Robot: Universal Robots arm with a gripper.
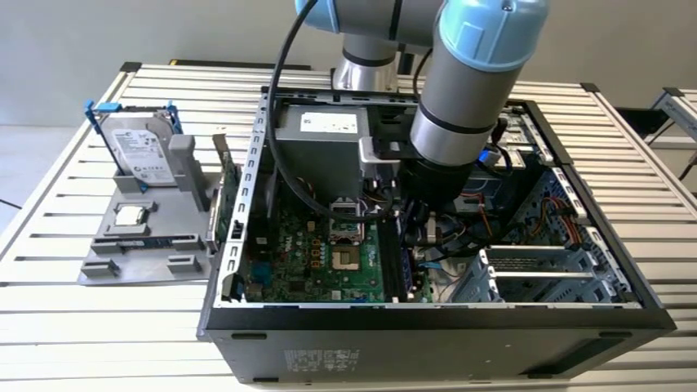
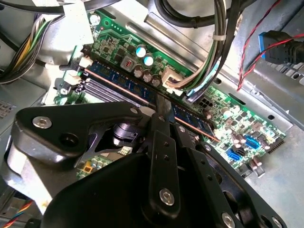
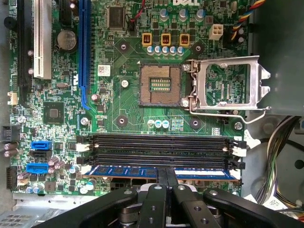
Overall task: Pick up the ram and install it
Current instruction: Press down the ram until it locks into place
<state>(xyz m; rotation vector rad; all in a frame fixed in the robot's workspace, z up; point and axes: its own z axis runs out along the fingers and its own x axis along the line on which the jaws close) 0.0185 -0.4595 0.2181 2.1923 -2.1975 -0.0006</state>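
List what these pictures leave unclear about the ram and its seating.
- Ram middle, both wrist views: covered by the end effector.
- Whether the ram is fully seated in its slot: the contact edge is too fine to judge.
- Slot area, exterior view: blocked by the arm and cables.

Ram (image 3: 123, 171): long skinny blue stick, dark chips in a row
Pose: on edge, lengthwise
Spot: sitting in a memory slot, right beside the empty black ones
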